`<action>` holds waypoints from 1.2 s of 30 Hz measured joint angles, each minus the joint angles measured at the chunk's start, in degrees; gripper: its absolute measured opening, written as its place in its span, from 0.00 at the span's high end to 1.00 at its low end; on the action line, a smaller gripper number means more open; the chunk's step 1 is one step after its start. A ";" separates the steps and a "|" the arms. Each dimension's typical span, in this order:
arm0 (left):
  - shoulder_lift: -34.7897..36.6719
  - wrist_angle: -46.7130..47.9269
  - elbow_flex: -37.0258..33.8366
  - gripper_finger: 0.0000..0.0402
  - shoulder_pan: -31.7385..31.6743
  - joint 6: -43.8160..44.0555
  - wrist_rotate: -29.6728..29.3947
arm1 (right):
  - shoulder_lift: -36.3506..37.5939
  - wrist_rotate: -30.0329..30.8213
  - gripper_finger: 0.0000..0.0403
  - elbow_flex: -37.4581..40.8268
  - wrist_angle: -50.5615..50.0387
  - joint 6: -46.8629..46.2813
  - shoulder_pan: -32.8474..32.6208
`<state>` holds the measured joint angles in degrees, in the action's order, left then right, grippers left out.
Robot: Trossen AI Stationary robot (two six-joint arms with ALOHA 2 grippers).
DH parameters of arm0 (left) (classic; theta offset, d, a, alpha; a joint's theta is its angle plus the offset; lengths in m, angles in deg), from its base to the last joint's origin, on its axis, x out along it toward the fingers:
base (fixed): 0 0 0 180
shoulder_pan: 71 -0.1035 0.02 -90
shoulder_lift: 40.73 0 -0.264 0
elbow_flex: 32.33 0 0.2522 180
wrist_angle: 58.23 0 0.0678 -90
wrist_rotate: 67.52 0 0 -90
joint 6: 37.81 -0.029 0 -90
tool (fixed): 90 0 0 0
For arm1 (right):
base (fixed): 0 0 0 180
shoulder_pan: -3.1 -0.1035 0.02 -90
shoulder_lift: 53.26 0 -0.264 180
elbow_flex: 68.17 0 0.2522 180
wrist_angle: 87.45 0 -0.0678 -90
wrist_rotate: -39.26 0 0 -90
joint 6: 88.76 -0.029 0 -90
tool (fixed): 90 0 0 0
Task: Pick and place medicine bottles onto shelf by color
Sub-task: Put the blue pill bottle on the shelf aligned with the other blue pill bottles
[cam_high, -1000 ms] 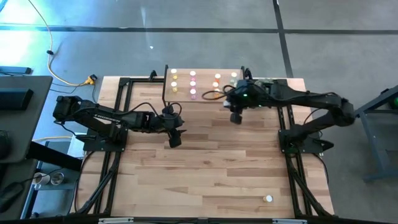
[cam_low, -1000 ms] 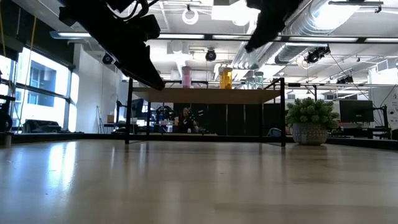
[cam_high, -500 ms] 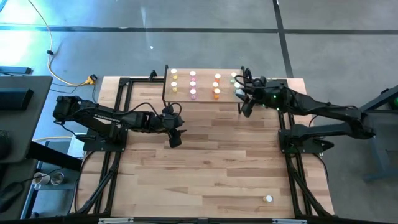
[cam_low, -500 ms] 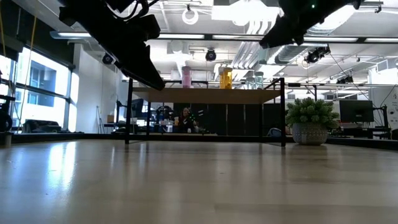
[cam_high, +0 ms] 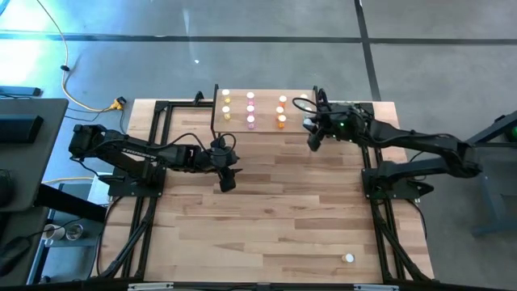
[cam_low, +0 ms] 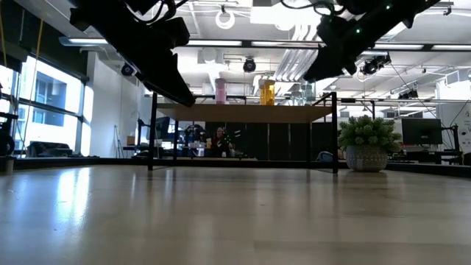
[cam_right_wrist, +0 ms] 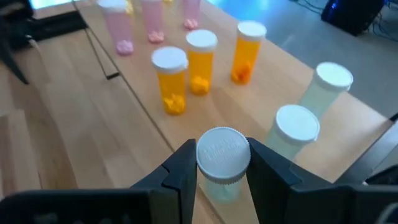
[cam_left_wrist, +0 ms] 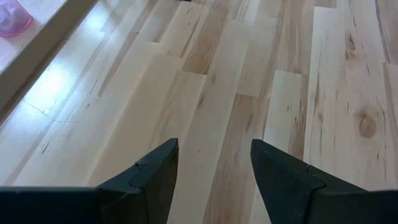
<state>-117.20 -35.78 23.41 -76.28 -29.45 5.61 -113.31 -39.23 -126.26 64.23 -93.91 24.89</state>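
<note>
The shelf [cam_high: 265,90] stands at the table's far edge. On it stand yellow bottles [cam_high: 226,107], pink bottles [cam_right_wrist: 118,25], orange bottles [cam_right_wrist: 170,78] and two pale green bottles [cam_right_wrist: 297,127], in rows by colour. My right gripper [cam_right_wrist: 222,167] hangs over the shelf's right end, shut on another pale green bottle [cam_right_wrist: 222,158]. My left gripper [cam_high: 226,183] hovers open over bare table, in front of the shelf's left end. One white-capped bottle [cam_high: 348,259] stands alone near the table's front right corner. My right gripper pinches the green bottle between its two fingers [cam_right_wrist: 180,171] at its white cap [cam_right_wrist: 222,149]. The fingers come from the table's right side, slanting down. The bottle stays upright, its body below the fingers. Whether its base touches the shelf, I cannot tell.
A potted green plant [cam_low: 368,141] stands beside the shelf's right legs. Black frame rails [cam_high: 157,129] run along the table's left and right sides. The wide wooden tabletop [cam_high: 275,210] in front of the shelf bears only the lone bottle.
My right gripper has come down toward the shelf's right end with the green bottle and has rolled at the wrist, while its arm has drawn back toward the table's right edge. It stays shut on the bottle.
</note>
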 joint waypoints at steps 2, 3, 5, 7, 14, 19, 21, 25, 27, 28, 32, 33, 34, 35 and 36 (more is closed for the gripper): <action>0.00 0.02 0.00 0.52 -0.01 0.00 0.00 | -0.86 0.02 0.74 0.00 0.04 0.00 0.63; 0.00 0.00 0.00 0.52 0.00 0.00 0.00 | -1.17 0.02 0.74 0.00 0.03 -0.02 0.99; 0.00 0.02 0.00 0.52 -0.01 0.00 0.02 | -1.46 0.03 0.74 0.00 0.03 -0.44 1.67; 0.00 0.02 0.00 0.52 -0.01 0.00 0.00 | -1.51 0.02 0.74 0.00 -0.02 -0.95 2.22; 0.00 0.04 0.00 0.52 -0.01 0.00 0.00 | -1.51 -1.00 0.74 0.00 -0.16 -2.13 2.61; 0.00 0.04 0.00 0.52 0.00 0.00 0.00 | -1.51 -1.03 0.74 0.00 -0.24 -2.14 2.61; 0.00 0.04 0.00 0.52 -0.01 0.00 0.00 | -1.51 -1.03 0.74 0.00 -0.24 -2.57 2.61; 0.00 0.04 0.00 0.52 0.01 0.00 0.00 | -1.51 -1.01 0.74 0.00 -0.22 -4.41 2.61; 0.00 0.04 0.00 0.52 0.01 0.00 0.00 | -1.58 -1.01 0.74 0.00 -0.20 -4.95 2.60; 0.00 0.04 0.00 0.52 -0.01 -0.01 0.00 | -1.77 -1.01 0.74 0.00 -0.15 -4.95 2.58; 0.00 0.11 0.00 0.52 0.00 -0.44 0.00 | -2.74 -0.96 0.74 -0.09 0.42 -4.94 2.57; 0.00 0.25 0.00 0.52 0.02 -0.42 0.00 | -2.98 -0.96 0.74 -0.13 0.52 -4.90 2.57; 0.00 0.37 0.00 0.52 -0.01 -0.42 0.00 | -3.21 -0.93 0.73 -0.17 0.62 -4.75 2.57; 0.00 0.49 0.00 0.52 0.01 -0.42 0.00 | -3.42 -0.91 0.73 -0.17 0.90 -4.41 2.56; 0.00 0.65 0.00 0.52 0.00 -0.42 0.02 | -3.62 -0.87 0.73 -0.18 1.12 -4.33 2.55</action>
<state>-117.20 -35.13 23.41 -76.27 -29.87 5.63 -116.93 -40.10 -126.45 65.35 -98.24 27.44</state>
